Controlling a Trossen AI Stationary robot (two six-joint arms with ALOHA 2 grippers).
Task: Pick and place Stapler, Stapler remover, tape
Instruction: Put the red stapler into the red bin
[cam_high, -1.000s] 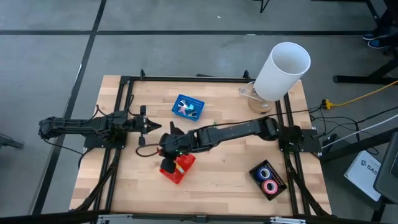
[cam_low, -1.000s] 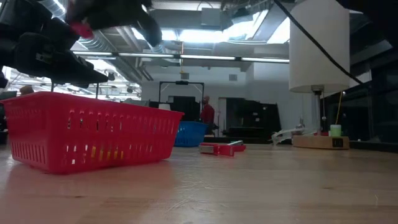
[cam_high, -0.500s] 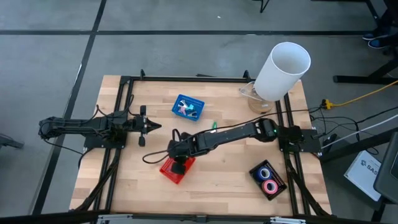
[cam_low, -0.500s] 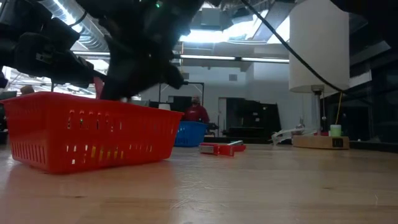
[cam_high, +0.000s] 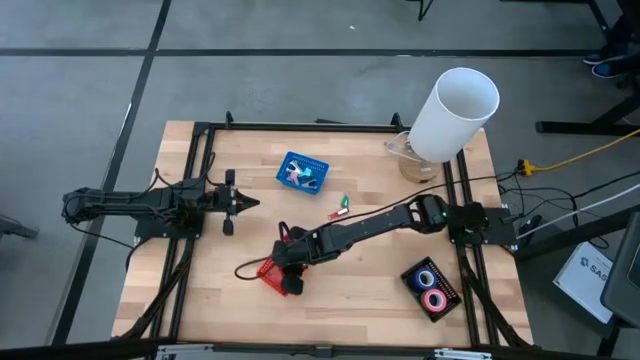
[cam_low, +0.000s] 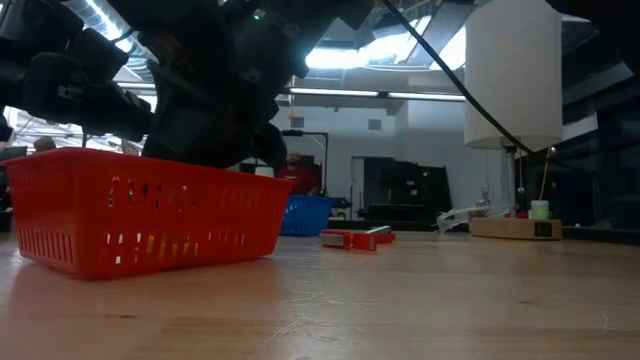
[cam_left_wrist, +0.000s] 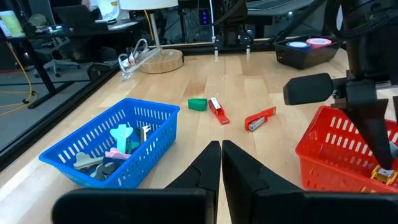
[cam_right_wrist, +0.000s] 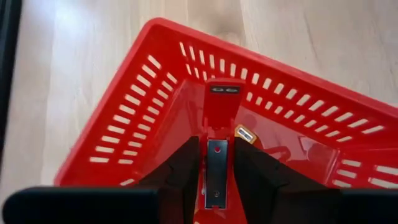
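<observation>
Red basket (cam_right_wrist: 155, 112) with the right gripper (cam_right_wrist: 216, 163) down inside it, a red stapler (cam_right_wrist: 217, 134) between its fingers.

Wooden table (cam_high: 370, 280) holds everything; the right arm reaches across from the right side to the red basket near the front middle; its fingers sit close on each side of the red stapler, which points into the basket, but I cannot tell if they squeeze it or have let go; the left gripper (cam_left_wrist: 221, 163) hangs near the left edge with its fingers pressed together and holds nothing; a blue basket (cam_left_wrist: 112, 149) of small bits stands toward the back; another red stapler (cam_left_wrist: 260, 119) lies on the wood between the two baskets; blue and pink tape (cam_high: 431, 286) rolls sit in a black tray (cam_high: 447, 296) at the front right; a white tube (cam_high: 452, 114) stands at the back right.
</observation>
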